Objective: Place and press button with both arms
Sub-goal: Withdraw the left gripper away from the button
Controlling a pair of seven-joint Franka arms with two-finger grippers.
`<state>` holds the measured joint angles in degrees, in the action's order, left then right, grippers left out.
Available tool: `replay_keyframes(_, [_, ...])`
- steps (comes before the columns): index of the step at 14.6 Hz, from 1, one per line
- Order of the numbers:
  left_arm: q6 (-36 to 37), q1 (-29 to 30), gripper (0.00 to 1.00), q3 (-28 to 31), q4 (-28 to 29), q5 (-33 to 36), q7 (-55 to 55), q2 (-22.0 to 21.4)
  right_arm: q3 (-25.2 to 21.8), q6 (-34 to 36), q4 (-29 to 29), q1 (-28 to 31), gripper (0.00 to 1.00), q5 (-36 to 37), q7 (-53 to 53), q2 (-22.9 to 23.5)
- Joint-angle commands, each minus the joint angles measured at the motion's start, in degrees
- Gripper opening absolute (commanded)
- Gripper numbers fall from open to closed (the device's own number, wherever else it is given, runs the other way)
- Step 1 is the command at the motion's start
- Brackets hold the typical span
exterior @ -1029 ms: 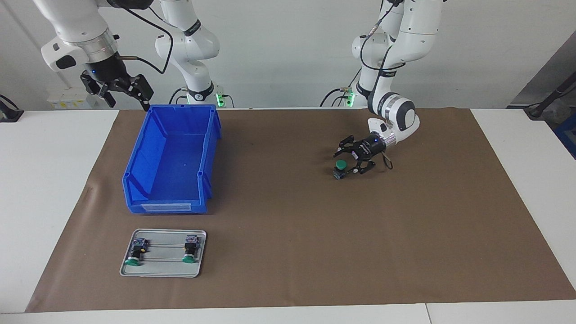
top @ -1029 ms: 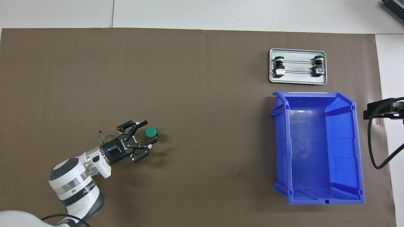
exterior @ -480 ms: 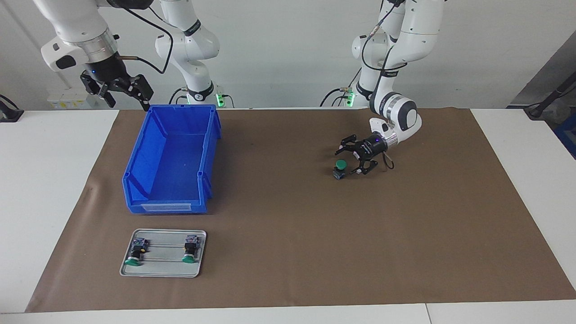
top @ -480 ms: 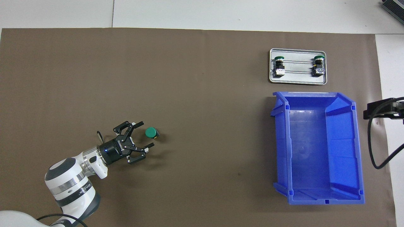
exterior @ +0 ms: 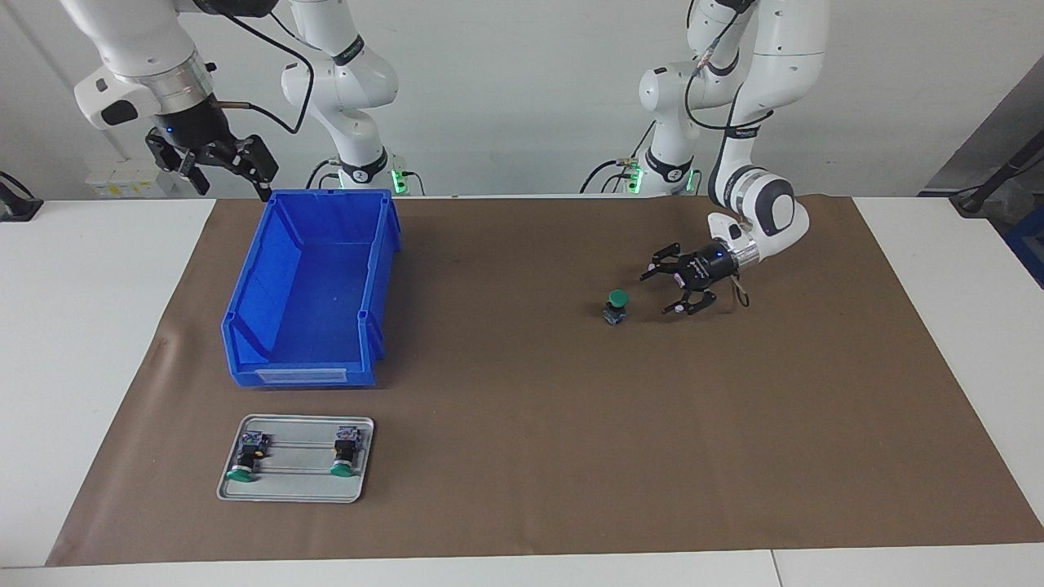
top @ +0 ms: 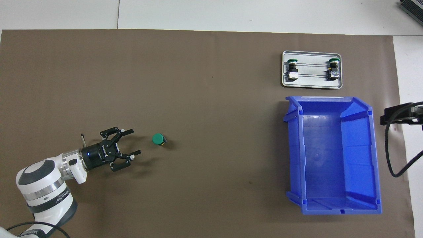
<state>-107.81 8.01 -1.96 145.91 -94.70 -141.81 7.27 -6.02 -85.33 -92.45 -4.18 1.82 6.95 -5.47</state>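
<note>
Overhead view first, working outward from my robots' end of the table: I see the left gripper (top: 134, 141) low over the brown mat (top: 205, 109) toward the left arm's end, its two fingers spread apart with nothing between them, so it is released and empty. Just past its fingertips, clear of them with bare mat between, stands the button (top: 158, 139), upright on the mat with its green cap facing up and the dark body under it. From the facing view I read the same: the button (exterior: 616, 306) sits alone on the mat, and the left gripper (exterior: 657, 291) is beside it toward the left arm's end, pointing at it but not touching. At the right arm's end, I have the right gripper (exterior: 263, 181) waiting up in the air, high up at the blue bin's right-arm side, toward the tray end; its fingers stand apart and it grasps nothing. The blue bin lies open and I see nothing in it. Farther from the robots than the bin, just beside it, lies the grey tray (top: 312, 84), and on it two more green-capped buttons (top: 291, 69) lie on their sides, one at each end.
</note>
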Motion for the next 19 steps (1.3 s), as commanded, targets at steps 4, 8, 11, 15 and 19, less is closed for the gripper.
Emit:
replay_keyframes(4, [-2.5,2.4,0.86,-0.2,-3.1,9.3,11.2,-2.3,0.1,-1.6,-2.0,0.5,1.0,-0.2,-1.5,-1.6])
replay_keyframes(8, [-7.8,1.7,0.86,-0.4,-4.3,19.5,28.2,-9.9,0.1,-1.6,-2.0,0.4,1.0,-0.2,-1.5,-1.6])
replay_keyframes(11, [-9.3,1.4,0.86,-0.4,-4.9,25.8,41.0,-14.2,0.1,-1.6,-2.0,0.5,1.0,-0.2,-1.5,-1.6])
replay_keyframes(15, [-8.4,1.0,0.4,-1.0,-12.6,42.7,62.7,-15.5,-0.4,-1.4,-1.9,0.6,1.0,-0.2,-1.8,-1.6])
replay_keyframes(19, [-7.3,-2.0,0.0,-1.5,-22.1,56.2,76.8,-15.4,-0.4,-2.3,-1.8,0.6,1.0,-0.2,-1.5,-1.5])
